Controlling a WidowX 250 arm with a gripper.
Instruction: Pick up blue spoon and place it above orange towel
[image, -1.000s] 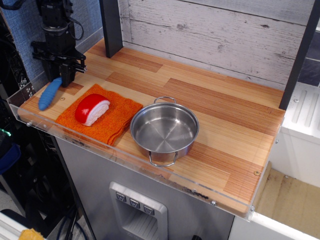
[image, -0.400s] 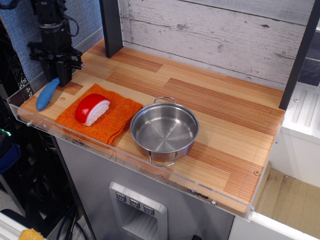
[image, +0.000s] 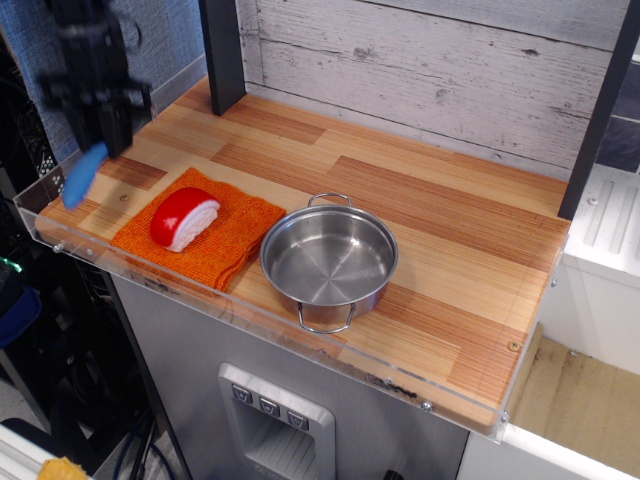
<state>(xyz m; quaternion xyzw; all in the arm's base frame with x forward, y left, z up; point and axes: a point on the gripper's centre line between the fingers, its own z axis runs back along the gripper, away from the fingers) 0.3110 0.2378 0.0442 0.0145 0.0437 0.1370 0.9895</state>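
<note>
The blue spoon (image: 82, 175) hangs tilted from my gripper (image: 107, 143), lifted above the table's left end; its upper end is hidden between the fingers. The gripper is shut on the spoon's upper end and looks motion-blurred. The orange towel (image: 200, 240) lies flat to the right of the spoon, near the front edge, with a red-and-white sushi-shaped toy (image: 183, 218) on it.
A steel pot (image: 329, 260) with two handles stands right of the towel. A clear plastic lip (image: 250, 320) runs along the table's front and left edges. A dark post (image: 222, 55) stands at the back left, before a grey plank wall.
The gripper has risen with the spoon in it. The spoon has come off the table and now hangs in the air.
</note>
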